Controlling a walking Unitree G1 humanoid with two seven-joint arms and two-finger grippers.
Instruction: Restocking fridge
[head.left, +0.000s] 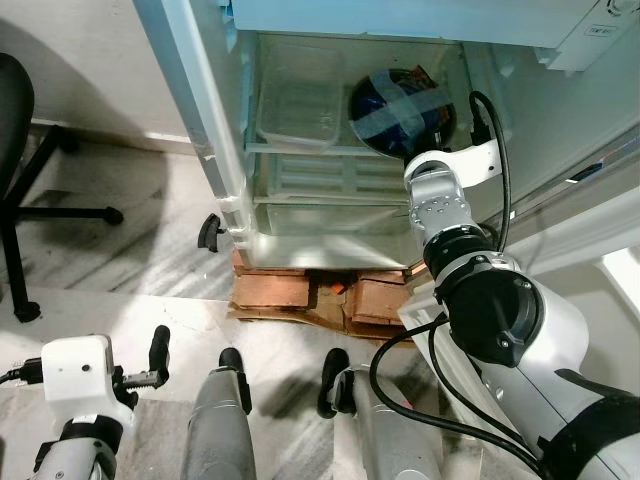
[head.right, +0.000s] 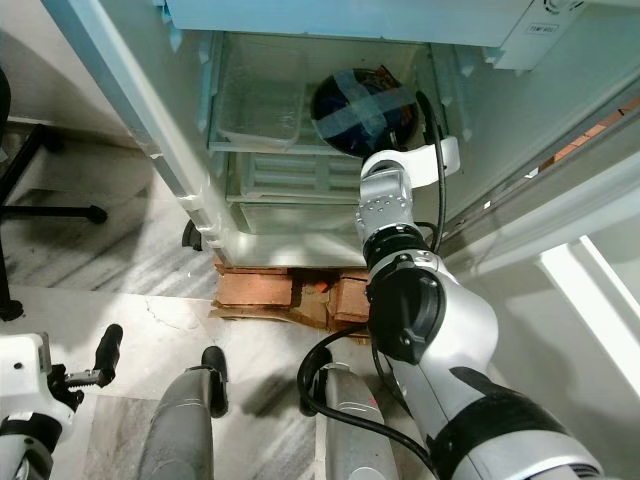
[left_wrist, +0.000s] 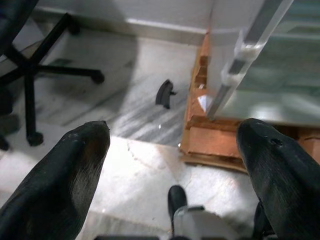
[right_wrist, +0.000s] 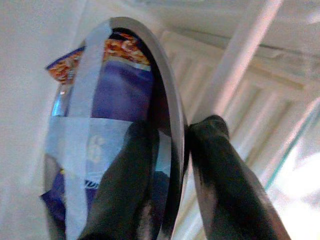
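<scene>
The fridge (head.left: 215, 120) stands open in front of me. A steel bowl (head.left: 400, 110) covered with a blue snack packet and strips of pale tape sits tilted at the right of the upper glass shelf (head.left: 300, 150). My right arm reaches into the fridge. Its gripper (right_wrist: 180, 130) is shut on the bowl (right_wrist: 115, 125), one finger inside the rim and one outside. My left gripper (left_wrist: 175, 132) hangs low at the left over the floor, open, with nothing between its fingers (head.left: 160, 345).
A clear plastic container (head.left: 300, 105) lies on the same shelf, left of the bowl. Bricks and cardboard (head.left: 300, 295) prop up the fridge. An office chair base (head.left: 20, 180) stands at the left. The fridge door (head.left: 600, 200) is at the right.
</scene>
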